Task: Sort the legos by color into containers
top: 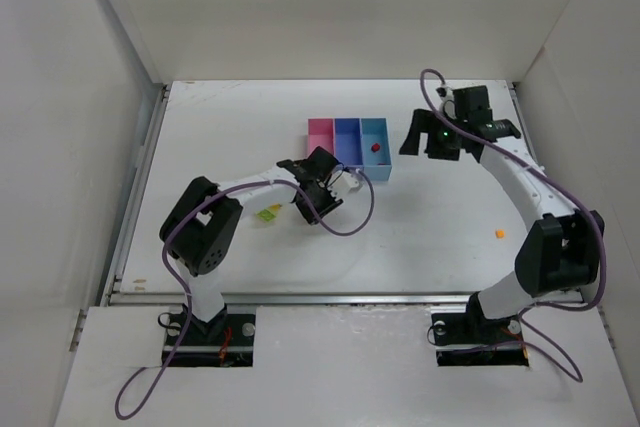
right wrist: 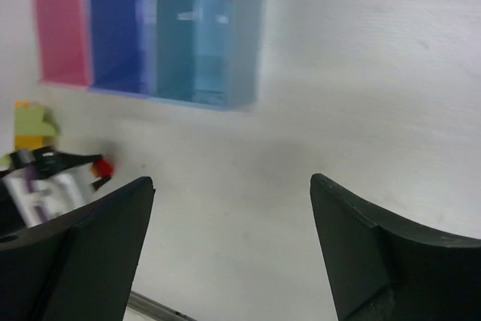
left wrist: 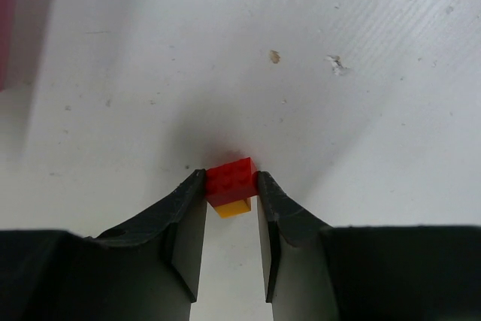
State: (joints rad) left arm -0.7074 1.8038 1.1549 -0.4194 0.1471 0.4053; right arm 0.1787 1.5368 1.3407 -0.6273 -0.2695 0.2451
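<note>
Left gripper [top: 306,209] crowding the near side of the bins [top: 334,137], right gripper above the table [top: 440,217] to their right

walls [top: 330,7]: plain white panels, three sides | table [top: 420,247]: white, scuffed | light: even

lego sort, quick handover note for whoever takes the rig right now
Left gripper: fingers shut on a red brick, with a yellow piece showing under it.
Right gripper: open, empty, beside the light blue bin.
Done: a second red brick lies in the light blue bin.
Left: bin the held brick, then the loose green and yellow cluster and orange brick.
</note>
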